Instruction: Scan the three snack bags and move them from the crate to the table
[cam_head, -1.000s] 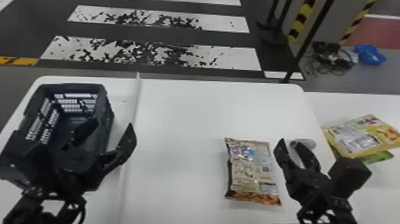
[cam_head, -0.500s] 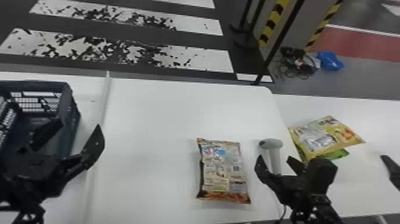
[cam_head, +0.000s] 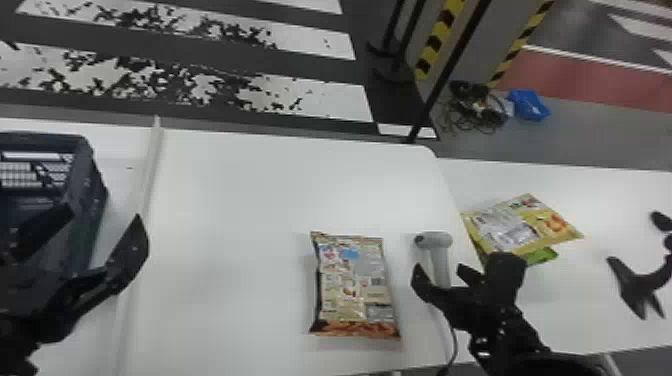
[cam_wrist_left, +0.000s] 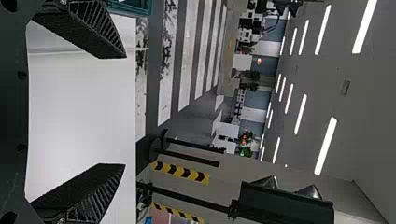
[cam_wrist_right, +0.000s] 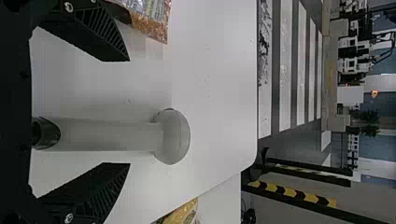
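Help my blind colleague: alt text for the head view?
Right gripper open at a handheld scanner on a white table; one snack bag lies left, two overlapping bags right. Left gripper open by a dark plastic crate.

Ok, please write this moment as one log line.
right end effector: open, at scanner; left end effector: open; snack bag beside scanner

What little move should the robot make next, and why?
Probably close the right gripper on the scanner: its open fingers stand either side of the handle, and a snack bag lies nearby on the table, perhaps awaiting its scan.
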